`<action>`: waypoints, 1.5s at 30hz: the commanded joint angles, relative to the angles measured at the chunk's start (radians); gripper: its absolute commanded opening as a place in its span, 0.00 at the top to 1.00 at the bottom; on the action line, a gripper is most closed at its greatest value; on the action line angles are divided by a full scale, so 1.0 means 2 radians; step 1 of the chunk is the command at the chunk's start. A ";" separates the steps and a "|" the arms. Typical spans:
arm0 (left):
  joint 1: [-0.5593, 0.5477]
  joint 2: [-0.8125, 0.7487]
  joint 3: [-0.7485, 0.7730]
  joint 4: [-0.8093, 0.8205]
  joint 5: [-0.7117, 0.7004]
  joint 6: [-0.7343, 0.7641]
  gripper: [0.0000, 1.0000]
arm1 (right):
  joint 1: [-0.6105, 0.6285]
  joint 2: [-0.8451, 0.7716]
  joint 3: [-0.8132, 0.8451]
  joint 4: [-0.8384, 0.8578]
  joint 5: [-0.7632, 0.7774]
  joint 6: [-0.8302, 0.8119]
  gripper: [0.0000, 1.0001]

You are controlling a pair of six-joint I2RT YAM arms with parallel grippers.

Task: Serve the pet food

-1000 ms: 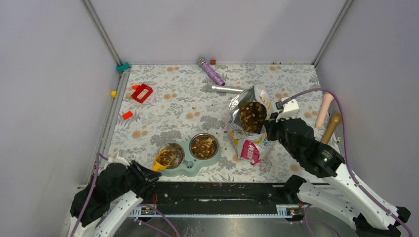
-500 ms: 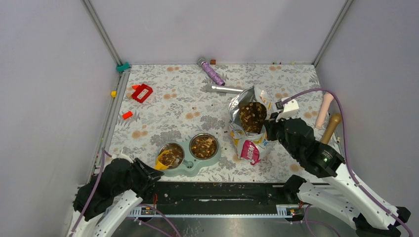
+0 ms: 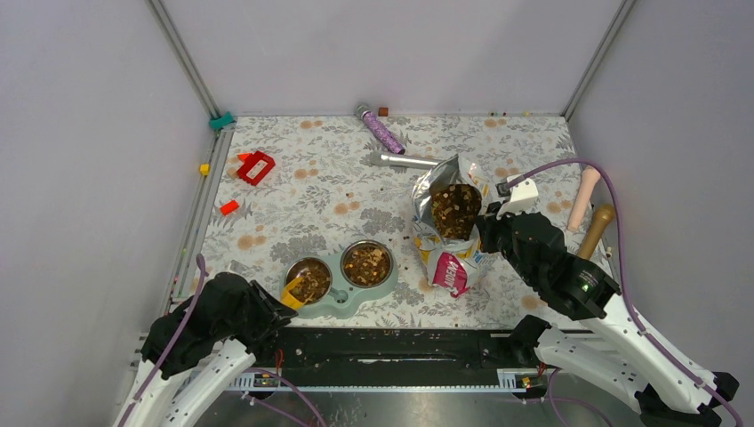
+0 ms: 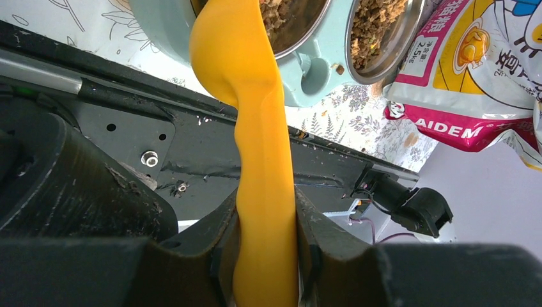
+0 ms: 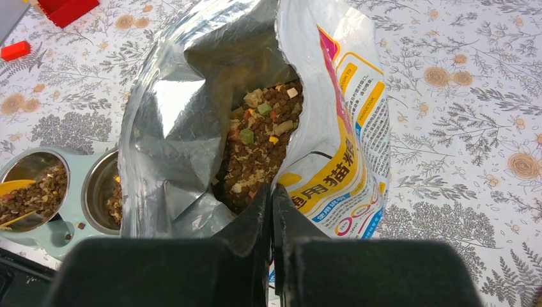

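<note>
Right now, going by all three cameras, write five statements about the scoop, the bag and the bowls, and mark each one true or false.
1. The left gripper is clamped on the handle of the orange scoop. True.
2. The right gripper pinches the rim of the bag. True.
3. The scoop's head hangs over the bag. False: it is at the left bowl of the feeder.
4. The bag is empty. False: pet food lies inside it.
5. Both the left bowl and the right bowl hold pet food. True.
</note>
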 commanded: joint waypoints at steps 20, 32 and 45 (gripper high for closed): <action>0.001 0.080 0.046 -0.038 0.023 -0.009 1.00 | 0.004 0.000 0.013 0.031 0.029 -0.004 1.00; 0.001 0.137 0.076 -0.069 0.023 0.016 1.00 | 0.004 -0.002 0.010 0.031 0.037 -0.001 1.00; 0.002 0.200 0.107 -0.085 0.022 0.047 1.00 | 0.004 -0.006 0.009 0.031 0.033 0.000 1.00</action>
